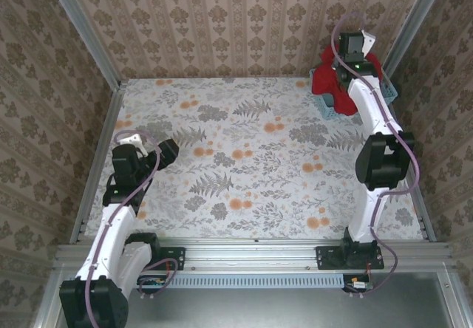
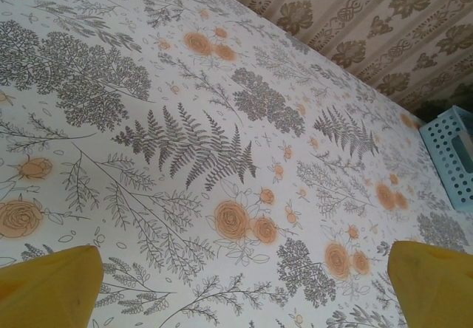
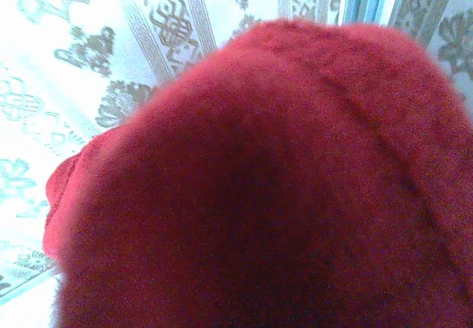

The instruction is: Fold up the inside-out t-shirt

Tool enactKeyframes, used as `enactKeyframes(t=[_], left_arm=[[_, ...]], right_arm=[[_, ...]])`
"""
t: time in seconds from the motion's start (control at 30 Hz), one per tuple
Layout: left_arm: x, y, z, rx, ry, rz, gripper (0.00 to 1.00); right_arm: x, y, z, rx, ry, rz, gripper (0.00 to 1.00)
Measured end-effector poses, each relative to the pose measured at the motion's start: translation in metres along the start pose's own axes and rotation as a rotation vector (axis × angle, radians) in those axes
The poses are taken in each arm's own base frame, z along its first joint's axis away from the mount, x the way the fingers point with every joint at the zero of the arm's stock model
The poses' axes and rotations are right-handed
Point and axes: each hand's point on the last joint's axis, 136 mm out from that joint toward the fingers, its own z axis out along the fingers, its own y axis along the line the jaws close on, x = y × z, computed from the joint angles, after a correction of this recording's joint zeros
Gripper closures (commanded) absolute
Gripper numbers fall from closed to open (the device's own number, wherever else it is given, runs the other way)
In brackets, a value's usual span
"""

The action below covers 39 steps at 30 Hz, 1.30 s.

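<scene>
Red t-shirt [image 1: 329, 84], one, at one blue basket [image 1: 323, 106]

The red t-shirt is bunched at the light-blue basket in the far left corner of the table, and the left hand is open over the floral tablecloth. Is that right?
Not quite: the top external view shows the red t-shirt and light-blue basket in the far right corner, not the left. The left hand is open over the floral tablecloth.
</scene>
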Motion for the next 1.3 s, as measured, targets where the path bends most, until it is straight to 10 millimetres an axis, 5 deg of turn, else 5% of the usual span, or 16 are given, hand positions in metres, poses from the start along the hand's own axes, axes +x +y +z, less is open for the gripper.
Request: enactKeyframes(t=[0.3, 0.57, 0.8, 0.9, 1.0, 1.13, 1.23, 1.3], left_arm=[[0.0, -0.001, -0.001, 0.007, 0.001, 0.001, 0.0], [0.005, 0.001, -0.002, -0.004, 0.021, -0.008, 0.0], [0.007, 0.002, -0.003, -0.013, 0.037, -0.021, 0.0], [0.008, 0.002, -0.003, -0.019, 0.045, -0.028, 0.0], [0.008, 0.002, -0.004, -0.026, 0.059, -0.036, 0.0], [0.011, 0.003, 0.003, -0.04, 0.108, -0.05, 0.02], [0.021, 0.007, 0.014, -0.054, 0.18, -0.067, 0.02], [0.033, 0.008, 0.022, -0.065, 0.238, -0.072, 0.03]], right_arm=[[-0.032, 0.011, -0.053, -0.035, -0.166, -0.001, 1.0], [-0.07, 0.039, -0.137, -0.167, -0.297, -0.006, 1.0], [-0.046, 0.091, -0.218, -0.421, -0.279, -0.098, 1.0], [-0.007, 0.113, -0.241, -0.521, -0.212, -0.175, 0.98], [0.053, 0.13, -0.249, -0.597, -0.106, -0.27, 0.97], [0.166, 0.143, -0.251, -0.674, 0.114, -0.429, 0.92], [0.248, 0.146, -0.254, -0.695, 0.276, -0.552, 0.58], [0.288, 0.144, -0.258, -0.706, 0.354, -0.617, 0.43]])
